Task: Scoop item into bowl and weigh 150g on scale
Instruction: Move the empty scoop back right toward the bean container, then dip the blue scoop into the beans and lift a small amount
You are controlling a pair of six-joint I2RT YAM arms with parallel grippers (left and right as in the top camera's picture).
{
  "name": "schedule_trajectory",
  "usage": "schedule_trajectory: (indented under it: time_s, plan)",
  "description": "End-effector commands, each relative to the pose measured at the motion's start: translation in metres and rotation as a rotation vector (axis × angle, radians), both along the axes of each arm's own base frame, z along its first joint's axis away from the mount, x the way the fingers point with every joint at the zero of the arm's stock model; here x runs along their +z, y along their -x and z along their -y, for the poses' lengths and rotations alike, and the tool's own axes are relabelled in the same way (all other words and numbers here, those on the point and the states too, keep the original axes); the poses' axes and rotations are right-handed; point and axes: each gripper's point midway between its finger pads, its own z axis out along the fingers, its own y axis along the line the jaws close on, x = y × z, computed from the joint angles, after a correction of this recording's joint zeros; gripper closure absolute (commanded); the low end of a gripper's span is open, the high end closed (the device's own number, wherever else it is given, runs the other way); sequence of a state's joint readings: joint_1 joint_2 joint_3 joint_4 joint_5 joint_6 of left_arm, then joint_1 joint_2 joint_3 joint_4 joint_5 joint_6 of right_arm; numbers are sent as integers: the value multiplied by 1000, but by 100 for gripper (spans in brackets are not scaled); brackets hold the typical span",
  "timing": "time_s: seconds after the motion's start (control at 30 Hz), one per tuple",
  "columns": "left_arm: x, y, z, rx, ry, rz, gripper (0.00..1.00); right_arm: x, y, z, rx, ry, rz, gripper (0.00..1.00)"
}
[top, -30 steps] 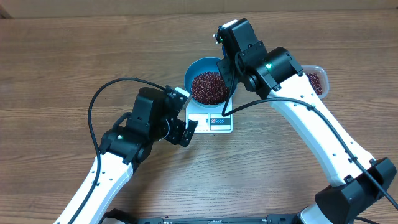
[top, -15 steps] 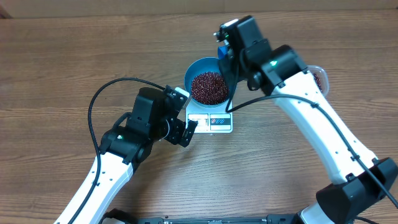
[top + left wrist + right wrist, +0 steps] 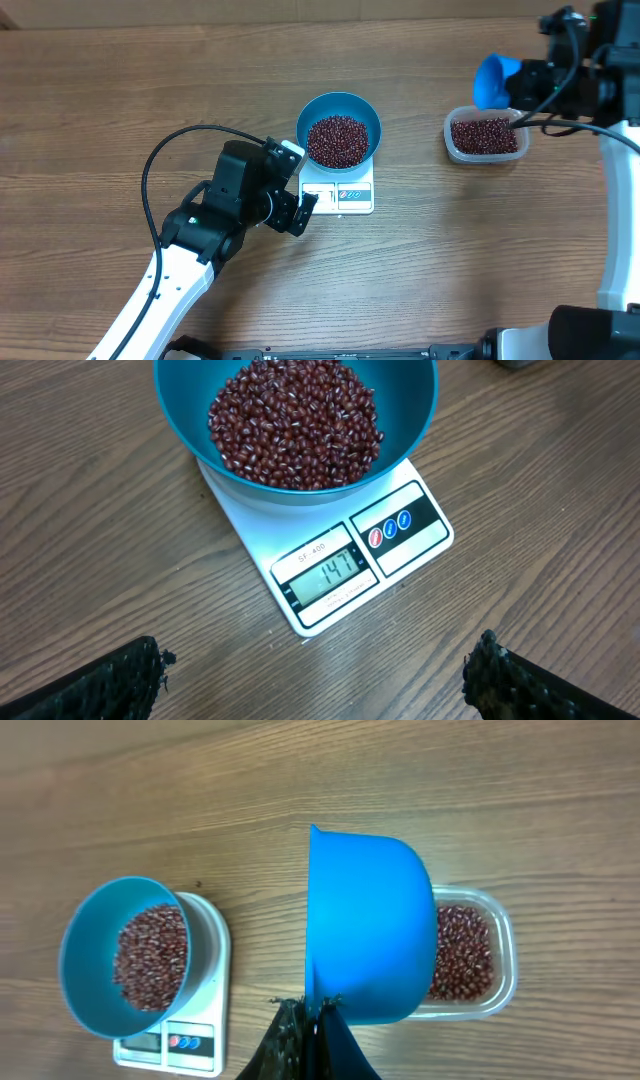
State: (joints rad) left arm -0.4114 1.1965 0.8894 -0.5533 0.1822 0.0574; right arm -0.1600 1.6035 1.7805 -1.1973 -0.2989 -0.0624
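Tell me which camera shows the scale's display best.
Left wrist: the scale fills the frame's middle and its display reads 147. Overhead shows the scale small beneath the bowl, digits illegible. Right wrist catches its front panel and right side at the lower left, display too tiny to read.

Right arm swung the scoop from bowl to tub.
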Motion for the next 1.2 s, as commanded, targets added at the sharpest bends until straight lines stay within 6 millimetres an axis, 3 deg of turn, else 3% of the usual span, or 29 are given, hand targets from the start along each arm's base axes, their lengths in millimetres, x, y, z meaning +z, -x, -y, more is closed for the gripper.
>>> schedule_trajectory:
  time_s: [0.0, 0.13, 0.37, 0.6, 0.87, 1.03, 1.17]
  plan:
    - [-2, -1, -2, 17, 0, -9, 0, 10, 2, 5, 22, -48, 34, 96]
    - [-2, -1, -2, 17, 0, -9, 1, -7, 3, 14, 10, -22, -18, 96]
    - [-2, -1, -2, 17, 0, -9, 0, -70, -3, 37, -51, 51, -207, 96]
    - [-2, -1, -2, 17, 0, -9, 0, -121, -9, 39, -49, 38, -330, 96]
    - [-2, -1, -2, 17, 0, -9, 1, -148, -21, 31, -22, 61, -351, 96]
    - [-2, -1, -2, 17, 0, -9, 0, -170, -23, 13, 22, 72, -404, 96]
    - [-2, -1, -2, 17, 0, -9, 0, -172, -23, 2, 50, 76, -408, 96]
